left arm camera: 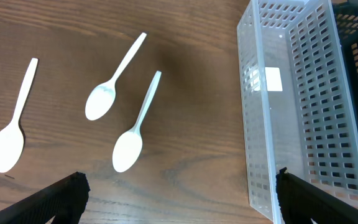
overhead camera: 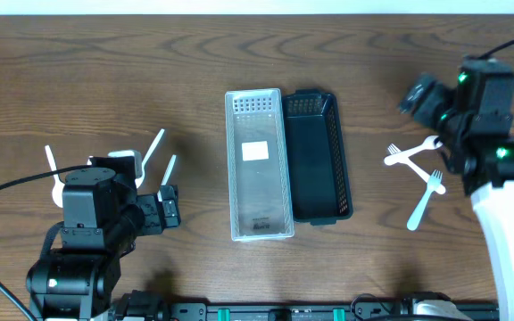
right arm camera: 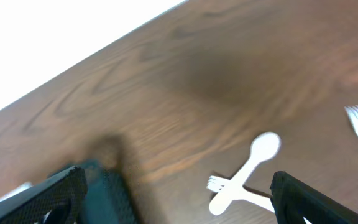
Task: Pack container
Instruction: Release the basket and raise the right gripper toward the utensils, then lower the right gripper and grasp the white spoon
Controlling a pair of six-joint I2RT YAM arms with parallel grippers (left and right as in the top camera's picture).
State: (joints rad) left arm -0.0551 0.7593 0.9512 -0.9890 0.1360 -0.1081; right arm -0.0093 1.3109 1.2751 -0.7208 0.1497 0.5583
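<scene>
Sorting seems planned: spoons point(left arm camera: 129, 149) lie beside the left gripper point(left arm camera: 182, 196), forks point(overhead camera: 425, 200) beside the right gripper point(right arm camera: 179, 193). Both jaws gape wide, holding nothing

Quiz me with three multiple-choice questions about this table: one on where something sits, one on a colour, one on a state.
1. Where is the black perforated plastic basket?
A) right beside the clear perforated plastic basket, on its right
B) stacked on top of it
C) upside down, far from it

2. What colour are the plastic spoons?
A) red
B) white
C) black

3. How is the left gripper?
A) shut on a spoon
B) shut on nothing
C) open, holding nothing

Answers:
1 A: the overhead view shows the two baskets side by side.
2 B: every spoon in the left wrist view is white.
3 C: its jaws stand wide apart with nothing between them.
</scene>
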